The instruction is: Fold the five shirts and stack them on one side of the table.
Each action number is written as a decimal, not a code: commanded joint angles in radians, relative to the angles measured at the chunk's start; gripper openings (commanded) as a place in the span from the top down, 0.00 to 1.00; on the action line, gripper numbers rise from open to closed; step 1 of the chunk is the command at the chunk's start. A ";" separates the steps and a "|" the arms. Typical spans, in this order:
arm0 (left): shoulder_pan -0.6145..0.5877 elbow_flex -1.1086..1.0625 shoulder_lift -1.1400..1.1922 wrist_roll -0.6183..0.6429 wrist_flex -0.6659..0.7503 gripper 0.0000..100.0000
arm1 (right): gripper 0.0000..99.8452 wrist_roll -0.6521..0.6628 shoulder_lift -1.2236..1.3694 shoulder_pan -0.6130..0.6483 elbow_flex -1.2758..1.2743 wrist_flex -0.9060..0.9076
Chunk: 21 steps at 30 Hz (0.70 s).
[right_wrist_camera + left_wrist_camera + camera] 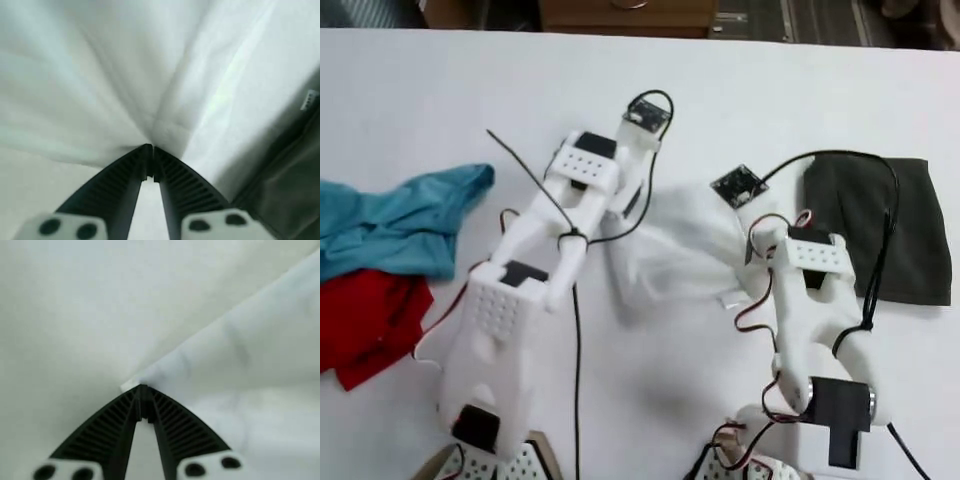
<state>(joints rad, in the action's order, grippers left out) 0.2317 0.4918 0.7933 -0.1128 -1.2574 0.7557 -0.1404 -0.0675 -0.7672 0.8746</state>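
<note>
A white shirt point(670, 250) lies crumpled mid-table between the two arms. My left gripper point(144, 390) is shut on a corner of the white shirt point(240, 365), right at the cloth's edge. My right gripper point(150, 148) is shut on a raised fold of the white shirt point(100, 75). A folded dark grey shirt point(885, 225) lies flat at the right, and its edge point(295, 185) lies just beside my right gripper. A blue shirt point(405, 220) and a red shirt point(365, 315) sit crumpled at the left edge.
The table point(720, 80) is white, and wood furniture stands beyond its far edge. Black cables run along both arms over the middle. The arm bases point(500, 450) stand at the near edge.
</note>
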 commanded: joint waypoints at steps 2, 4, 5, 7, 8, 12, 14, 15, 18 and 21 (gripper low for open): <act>0.000 0.054 -0.002 -0.002 -0.020 0.98 | 0.98 0.003 -0.007 -0.024 0.083 0.005; -0.002 0.101 -0.005 -0.003 -0.049 0.98 | 0.98 0.000 -0.007 -0.042 0.112 0.013; -0.002 0.134 -0.005 -0.003 -0.077 0.98 | 0.98 0.000 -0.007 -0.045 0.130 0.033; -0.002 0.209 -0.003 -0.003 -0.132 0.98 | 0.98 -0.002 -0.007 -0.044 0.169 0.099; -0.002 0.251 -0.003 -0.002 -0.160 0.98 | 0.98 -0.002 -0.007 -0.042 0.189 0.136; -0.012 0.447 -0.003 -0.002 -0.295 0.97 | 0.98 -0.002 -0.007 -0.042 0.270 0.229; -0.031 0.550 -0.003 -0.003 -0.361 0.97 | 0.97 -0.002 -0.005 -0.042 0.324 0.268; -0.041 0.598 0.000 -0.003 -0.388 0.97 | 0.96 -0.002 -0.004 -0.042 0.354 0.288; -0.081 0.693 0.008 -0.028 -0.488 0.97 | 0.88 -0.002 0.002 -0.042 0.433 0.341; -0.087 0.667 -0.002 -0.035 -0.531 0.97 | 0.80 0.005 0.002 -0.042 0.443 0.389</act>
<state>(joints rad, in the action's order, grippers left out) 0.1565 1.1285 0.8055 -0.1358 -1.7453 0.7572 -0.1373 -0.1043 -0.3775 1.2244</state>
